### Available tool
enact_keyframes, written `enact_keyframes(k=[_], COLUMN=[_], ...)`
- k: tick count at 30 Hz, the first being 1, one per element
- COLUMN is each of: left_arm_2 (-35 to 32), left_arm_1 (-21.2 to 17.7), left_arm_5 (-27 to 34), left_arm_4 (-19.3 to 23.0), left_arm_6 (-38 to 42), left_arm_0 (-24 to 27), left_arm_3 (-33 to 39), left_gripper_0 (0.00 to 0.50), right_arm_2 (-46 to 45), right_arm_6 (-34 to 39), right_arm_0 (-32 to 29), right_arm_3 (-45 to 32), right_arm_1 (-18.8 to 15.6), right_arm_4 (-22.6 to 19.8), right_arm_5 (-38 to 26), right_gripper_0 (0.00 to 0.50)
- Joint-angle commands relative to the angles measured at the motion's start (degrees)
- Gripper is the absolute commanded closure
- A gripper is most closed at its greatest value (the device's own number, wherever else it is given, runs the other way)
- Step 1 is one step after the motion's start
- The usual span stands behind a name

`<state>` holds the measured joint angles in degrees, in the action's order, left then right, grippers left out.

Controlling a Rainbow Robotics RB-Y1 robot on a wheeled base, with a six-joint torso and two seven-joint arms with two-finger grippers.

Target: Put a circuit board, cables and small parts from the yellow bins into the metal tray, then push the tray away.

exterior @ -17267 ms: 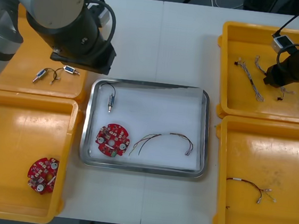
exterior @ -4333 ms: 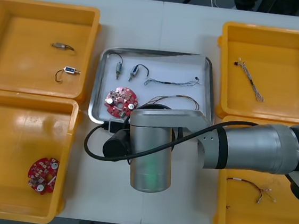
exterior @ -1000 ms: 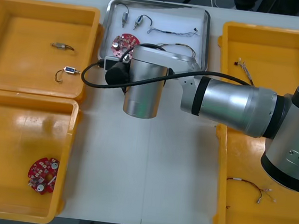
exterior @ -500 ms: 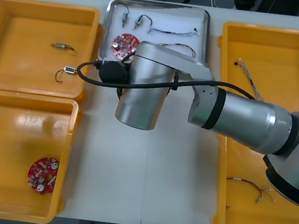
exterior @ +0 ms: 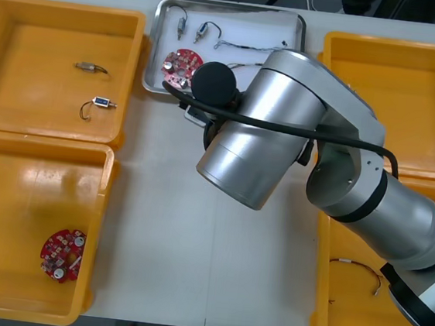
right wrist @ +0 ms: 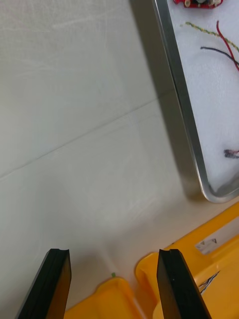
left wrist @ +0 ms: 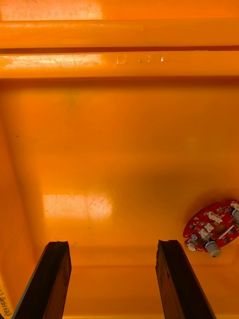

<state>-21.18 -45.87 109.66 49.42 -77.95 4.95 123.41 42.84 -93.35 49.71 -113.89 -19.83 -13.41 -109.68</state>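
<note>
Light table [exterior: 160,227], white-lined metal tray [exterior: 247,24], red board [exterior: 182,62]

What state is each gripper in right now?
Left gripper: open, empty, over a yellow bin with a circuit board.
Right gripper: open, empty, over the table beside the tray.

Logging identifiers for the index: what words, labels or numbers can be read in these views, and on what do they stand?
Nothing reads clearly.
Dark printed code on the left near bin, beside the open left gripper: too small and cut off to read.
White label on a right-side bin, past the open right gripper: too small to read.
</note>
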Motion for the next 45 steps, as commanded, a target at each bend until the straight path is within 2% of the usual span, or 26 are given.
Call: enact_keyframes(k=[1, 8, 12, 20, 27, 32, 35, 38, 45], left_arm_2=[-1.4, -1.4, -1.4, -1.4, -1.4, -1.4, -1.4, -1.4, -1.4], left_arm_1=[-2.3, -2.3, -2.3, -2.3, -2.3, -2.3, -2.3, -2.3, -2.3], left_arm_5=[0.3, 0.3, 0.3, 0.3, 0.3, 0.3, 0.3, 0.3, 0.3], left_arm_4=[0.2, 0.2, 0.2, 0.2, 0.2, 0.2, 0.2, 0.2, 0.2], left_arm_6=[-4.9, -4.9, -4.9, -4.9, -4.9, -4.9, -4.9, -4.9, -4.9], left_arm_0=[-0.7, -0.7, -0.7, -0.7, -0.7, -0.7, -0.7, -0.7, -0.7], left_arm_3=[1.4, 1.4, 1.4, 1.4, 1.4, 1.4, 1.4, 1.4, 1.4], left_gripper_0=[0.000, 0.000, 0.000, 0.000, 0.000, 0.000, 0.000, 0.000, 0.000], right_arm_2=[-3.7, -9.3, -12.9, -21.0, -29.5, -37.9, -44.6, -49.9, -58.9], right_arm_6=[2.1, 3.4, 4.2, 6.3, 8.1, 9.4, 10.1, 10.7, 12.1], right_arm_0=[-3.5, -10.9, -15.3, -22.7, -29.4, -34.2, -37.5, -40.3, -45.4], right_arm_3=[-8.5, -18.8, -22.2, -25.9, -27.6, -27.9, -27.9, -27.9, -27.9], right_arm_1=[-3.6, -9.3, -11.5, -13.5, -13.8, -14.2, -14.5, -14.9, -14.9], right_arm_4=[0.7, 0.7, 0.7, 0.6, 0.4, -4.2, -9.3, -12.6, -17.7], right_arm_5=[-0.3, -0.3, -0.3, -0.3, -0.3, -0.3, -0.3, -0.3, -0.3], right_gripper_0=[0.000, 0.000, 0.000, 0.000, 0.000, 0.000, 0.000, 0.000, 0.000])
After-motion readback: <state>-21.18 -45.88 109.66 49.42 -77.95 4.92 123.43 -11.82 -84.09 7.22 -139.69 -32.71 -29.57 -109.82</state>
